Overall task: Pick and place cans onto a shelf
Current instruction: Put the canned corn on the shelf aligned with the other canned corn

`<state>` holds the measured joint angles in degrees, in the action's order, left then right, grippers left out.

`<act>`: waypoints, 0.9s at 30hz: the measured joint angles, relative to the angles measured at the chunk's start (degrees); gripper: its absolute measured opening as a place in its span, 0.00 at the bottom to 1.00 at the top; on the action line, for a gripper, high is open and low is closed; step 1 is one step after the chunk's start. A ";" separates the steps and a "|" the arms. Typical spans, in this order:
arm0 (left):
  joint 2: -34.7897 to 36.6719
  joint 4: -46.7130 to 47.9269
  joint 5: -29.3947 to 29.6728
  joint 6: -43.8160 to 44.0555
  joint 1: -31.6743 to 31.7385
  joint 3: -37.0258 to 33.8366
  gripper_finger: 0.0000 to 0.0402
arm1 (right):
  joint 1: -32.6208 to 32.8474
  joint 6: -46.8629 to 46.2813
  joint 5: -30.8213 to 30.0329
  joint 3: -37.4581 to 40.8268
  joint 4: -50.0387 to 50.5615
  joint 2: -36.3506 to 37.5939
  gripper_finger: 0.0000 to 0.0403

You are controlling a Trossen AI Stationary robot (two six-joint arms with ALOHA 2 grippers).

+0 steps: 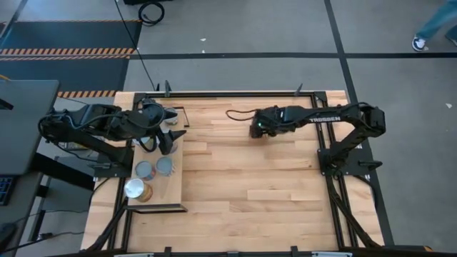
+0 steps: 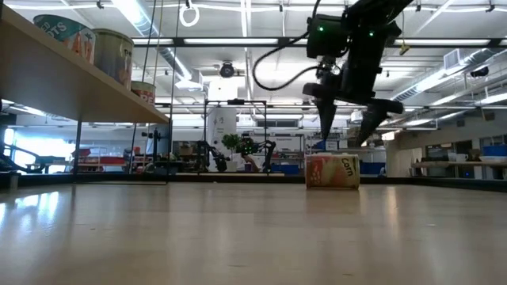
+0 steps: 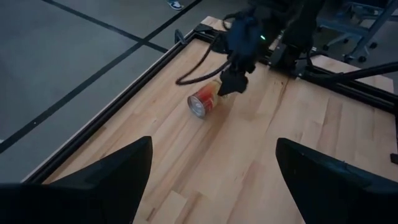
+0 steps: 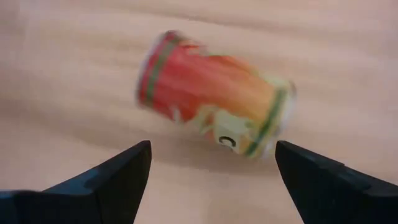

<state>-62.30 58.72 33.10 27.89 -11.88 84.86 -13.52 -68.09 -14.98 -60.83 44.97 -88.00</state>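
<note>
One can (image 4: 211, 102) with a red and orange label lies on its side on the tabletop, also seen in the low view (image 2: 333, 170) and the left wrist view (image 3: 204, 102). My right gripper (image 2: 347, 123) hangs open just above it, pointing steeply down, with a finger on either side and clear of it; in the high view the gripper (image 1: 253, 130) hides the can. The shelf (image 1: 158, 203), a pale board at the table's left, bears several upright cans (image 1: 145, 170) (image 1: 165, 165) (image 1: 136, 189). My left gripper (image 1: 173, 127) waits open over the shelf's far end.
A black cable (image 1: 239, 113) loops in the air beside my right gripper. A black metal frame (image 1: 235, 93) runs along the table's far edge. Bare wood (image 1: 243, 178) lies between the shelf and the right arm's base (image 1: 343, 160).
</note>
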 joint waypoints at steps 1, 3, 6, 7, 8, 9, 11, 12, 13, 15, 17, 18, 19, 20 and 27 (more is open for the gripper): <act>0.00 -0.03 0.00 0.00 0.00 0.00 0.86 | -0.69 8.23 0.93 -0.47 -0.12 -0.05 0.87; 0.00 -0.32 0.00 0.02 0.00 0.00 0.86 | -2.16 23.84 2.13 -1.07 -0.77 -0.12 0.87; 0.00 -0.89 0.09 0.03 0.01 0.00 0.86 | -4.77 44.26 2.69 -1.12 -0.50 -0.14 0.87; -0.04 -1.24 0.16 0.05 0.02 0.00 0.86 | -5.90 50.01 3.27 -1.12 -0.25 -0.14 0.88; -0.07 -1.64 0.27 0.05 0.02 0.00 0.86 | -7.16 55.38 4.21 -1.05 -0.18 -0.14 0.88; -0.21 -2.09 0.66 0.05 0.09 0.00 0.86 | -8.35 59.75 5.69 -0.78 -0.22 -0.14 0.89; -0.48 -3.58 2.65 0.05 0.17 0.00 0.86 | -10.59 65.63 8.41 0.16 0.21 -0.14 0.92; -0.55 -4.20 3.45 -0.02 0.20 -0.01 0.86 | -11.58 67.65 9.65 0.80 0.35 -0.14 0.94; -0.81 -5.20 4.33 -0.03 0.21 -0.01 0.86 | -12.47 69.57 10.66 1.57 0.13 -0.14 0.95; -1.39 -7.47 6.00 -0.04 0.80 0.00 0.86 | -14.23 73.43 12.79 3.53 -1.13 -0.14 0.98; -2.06 -8.80 6.51 0.03 1.41 -0.02 0.86 | -15.64 76.74 14.72 5.65 -4.55 -0.16 0.99; -2.39 -9.99 6.69 0.18 1.80 -0.02 0.86 | -16.26 78.19 14.65 6.62 -6.60 -0.16 0.98; -2.69 -10.93 6.75 0.23 2.26 -0.02 0.86 | -16.71 79.26 14.28 7.53 -8.66 -0.16 0.98; -3.03 -11.59 6.79 0.31 2.68 -0.02 0.86 | -17.10 80.24 13.88 8.37 -11.22 -0.16 0.98; -6.63 -15.28 6.69 2.11 4.00 0.00 0.86 | -18.65 80.15 16.34 10.64 -23.03 -0.73 0.99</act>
<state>-68.93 43.44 39.79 30.01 -7.88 84.86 -32.17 12.06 1.36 -50.19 21.94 -88.73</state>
